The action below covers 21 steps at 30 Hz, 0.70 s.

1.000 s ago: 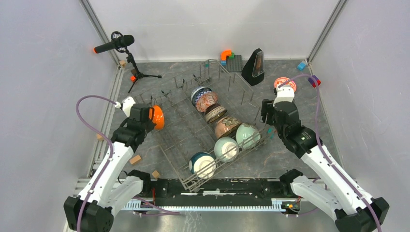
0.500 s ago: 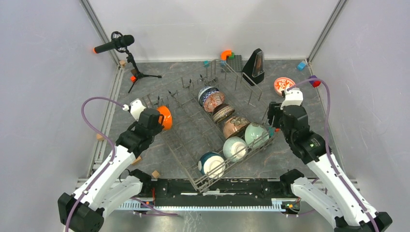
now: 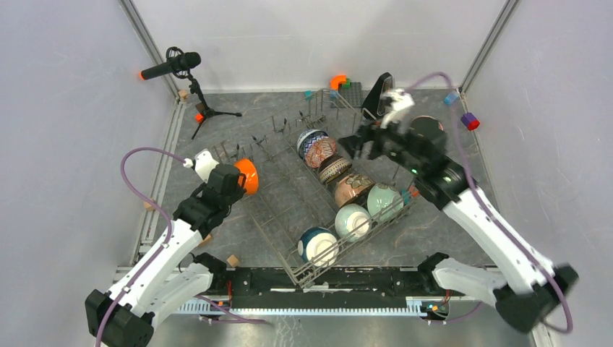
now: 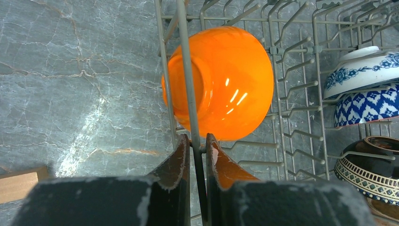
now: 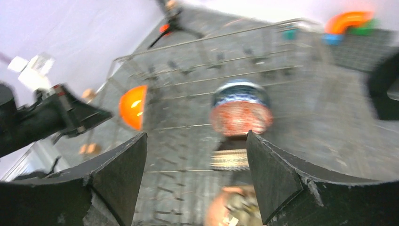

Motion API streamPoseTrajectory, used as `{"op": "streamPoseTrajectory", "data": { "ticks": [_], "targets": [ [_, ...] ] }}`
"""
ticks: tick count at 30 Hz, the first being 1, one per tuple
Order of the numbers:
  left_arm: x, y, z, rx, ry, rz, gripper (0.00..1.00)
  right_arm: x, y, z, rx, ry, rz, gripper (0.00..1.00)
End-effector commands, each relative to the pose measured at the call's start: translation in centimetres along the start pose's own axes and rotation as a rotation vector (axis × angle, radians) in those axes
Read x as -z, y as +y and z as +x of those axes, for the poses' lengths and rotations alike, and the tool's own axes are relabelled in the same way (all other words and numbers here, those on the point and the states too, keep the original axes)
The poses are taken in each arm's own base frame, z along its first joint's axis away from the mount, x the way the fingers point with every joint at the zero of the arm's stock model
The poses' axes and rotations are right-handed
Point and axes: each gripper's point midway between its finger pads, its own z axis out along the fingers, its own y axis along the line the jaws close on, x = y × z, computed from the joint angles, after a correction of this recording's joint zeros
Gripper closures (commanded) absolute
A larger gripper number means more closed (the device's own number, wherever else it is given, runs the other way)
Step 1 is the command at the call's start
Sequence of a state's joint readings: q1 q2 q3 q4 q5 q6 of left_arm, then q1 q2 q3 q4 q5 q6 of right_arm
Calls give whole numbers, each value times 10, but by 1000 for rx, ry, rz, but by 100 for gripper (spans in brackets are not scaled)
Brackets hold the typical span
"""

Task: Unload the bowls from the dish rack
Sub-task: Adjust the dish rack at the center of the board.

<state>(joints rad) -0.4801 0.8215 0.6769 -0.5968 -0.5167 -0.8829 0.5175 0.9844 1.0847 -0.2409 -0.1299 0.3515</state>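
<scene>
Left gripper (image 4: 198, 141): dark fingers pressed nearly together, pinching one thin rail of the rack (image 3: 285, 199), lower centre of the left wrist view. Right gripper (image 5: 195, 136): fingers spread wide with nothing between them, over the rack's far end, upper centre of the top view. The right wrist view is blurred.

Rack: grey metal wire, rectangular, with raised sides and rows of upright tines. It sits skewed on the table (image 3: 405, 246), which is grey, marbled and matte. Long axis runs from upper left steeply down to lower right of the top view, with one corner at bottom centre.

Bowls (image 3: 336, 171): small, round, glazed ceramic, propped on edge between the tines.
- Four sit in a line along the long axis, upper centre down to centre: blue-white bowl (image 3: 309, 137), red-lattice bowl (image 3: 323, 152), striped bowl (image 3: 332, 168), tan bowl (image 3: 352, 189).
- Three more sit along the rack's lower-right end: mint bowl (image 3: 383, 199), white bowl (image 3: 352, 220), teal bowl (image 3: 318, 246).

Orange bowl (image 4: 221, 82): plain and glossy with bright highlights. It lies on its side at the rack's left edge, mid left of the top view, just beyond the left fingertips. In the left wrist view its foot ring points left and its mouth right, so the axis is roughly horizontal. The pinched rail crosses in front of it. Can't tell whether it is inside or outside the side wall.
</scene>
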Motion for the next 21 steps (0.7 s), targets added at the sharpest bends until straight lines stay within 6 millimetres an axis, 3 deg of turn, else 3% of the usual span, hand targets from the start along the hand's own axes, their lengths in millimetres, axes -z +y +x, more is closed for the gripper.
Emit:
{"op": "streamPoseTrajectory", "data": {
  "ticks": [1,7,13,21],
  "targets": [
    [27,-43,48,20,247,243,98,-43,79,3,32,50,-233,17],
    [31,-33,46,7,236,223,98,-97,117,28,-38,107,-355,19],
    [34,-24,41,-16,215,196,98,-149,158,73,-137,233,-506,24],
    [36,-19,41,-37,216,180,98,-200,181,128,-190,368,-567,25]
  ]
}}
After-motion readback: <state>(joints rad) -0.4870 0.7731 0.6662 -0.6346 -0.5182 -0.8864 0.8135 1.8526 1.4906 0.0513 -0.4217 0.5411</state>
